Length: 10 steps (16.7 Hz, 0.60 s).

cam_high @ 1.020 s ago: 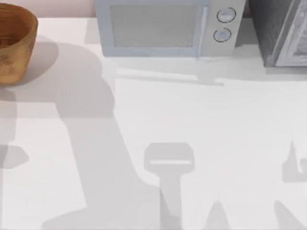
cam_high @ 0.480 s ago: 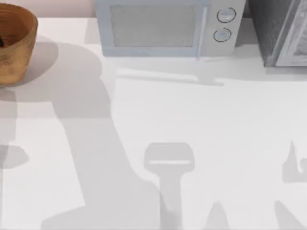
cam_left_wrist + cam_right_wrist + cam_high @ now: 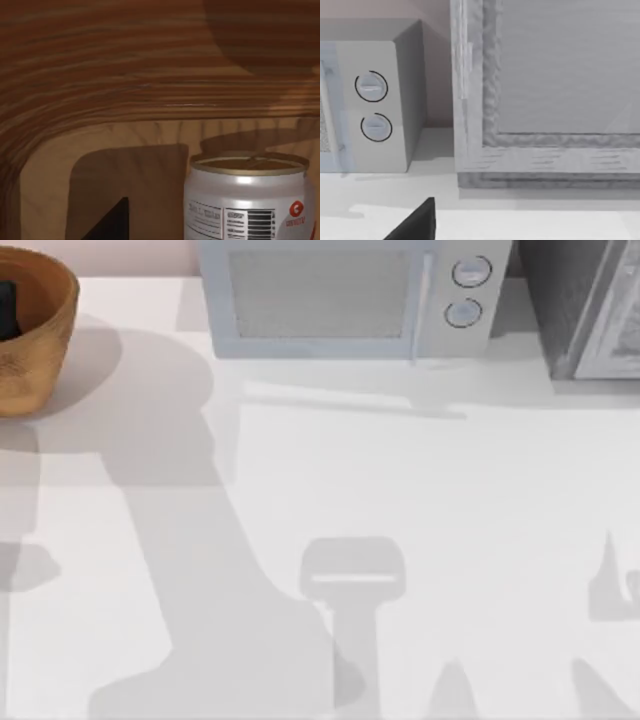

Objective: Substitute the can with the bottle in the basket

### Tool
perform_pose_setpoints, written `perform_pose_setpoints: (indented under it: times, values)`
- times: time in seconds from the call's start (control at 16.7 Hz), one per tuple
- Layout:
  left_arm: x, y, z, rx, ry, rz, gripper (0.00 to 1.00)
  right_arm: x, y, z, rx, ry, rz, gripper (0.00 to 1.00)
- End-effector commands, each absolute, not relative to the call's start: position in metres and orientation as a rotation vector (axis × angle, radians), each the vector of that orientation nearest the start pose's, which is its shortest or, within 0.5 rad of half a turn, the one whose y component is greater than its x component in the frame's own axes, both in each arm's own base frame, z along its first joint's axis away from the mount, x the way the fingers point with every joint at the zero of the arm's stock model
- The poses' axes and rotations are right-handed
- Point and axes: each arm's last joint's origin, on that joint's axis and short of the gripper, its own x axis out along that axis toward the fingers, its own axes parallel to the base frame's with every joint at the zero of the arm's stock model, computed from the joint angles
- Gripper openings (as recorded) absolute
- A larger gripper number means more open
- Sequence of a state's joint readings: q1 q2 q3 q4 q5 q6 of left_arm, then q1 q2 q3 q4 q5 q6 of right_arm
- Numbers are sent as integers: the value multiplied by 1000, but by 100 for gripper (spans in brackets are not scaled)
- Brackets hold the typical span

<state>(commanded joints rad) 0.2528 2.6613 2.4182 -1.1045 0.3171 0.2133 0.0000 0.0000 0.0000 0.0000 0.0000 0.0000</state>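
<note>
The brown wooden basket (image 3: 40,350) stands at the table's far left corner. A dark part of my left gripper (image 3: 6,310) reaches down inside it at the top view's left edge. In the left wrist view the white can (image 3: 250,200), with red label marks and a dull gold top, stands upright on the basket's floor, close below the ribbed inner wall (image 3: 125,75). A black piece of the left gripper (image 3: 110,222) shows beside the can, apart from it. The bottle is out of view. A black piece of my right gripper (image 3: 417,222) hangs over the table's right side.
A grey-white microwave (image 3: 345,300) stands at the back middle, its two dials (image 3: 372,105) facing forward. A grey textured box (image 3: 585,305) stands at the back right, close ahead of the right wrist camera (image 3: 545,100). Arm shadows lie across the white tabletop (image 3: 400,470).
The left gripper has come down into the basket, now showing as a dark shape at its left edge. The left arm's shadow has slid to the left. The right arm has not moved.
</note>
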Motion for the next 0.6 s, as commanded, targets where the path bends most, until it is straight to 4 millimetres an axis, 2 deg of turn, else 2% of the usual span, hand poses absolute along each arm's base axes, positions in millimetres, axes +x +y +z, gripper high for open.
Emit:
perform_pose_setpoints:
  times: [0.18,0.6]
  values:
    - [518,131,126,-201,1274,-170,100,106,-1,160,0,0,0,100]
    - [518,131,126,-201,1274,-170,47,106,-1,160,0,0,0,100]
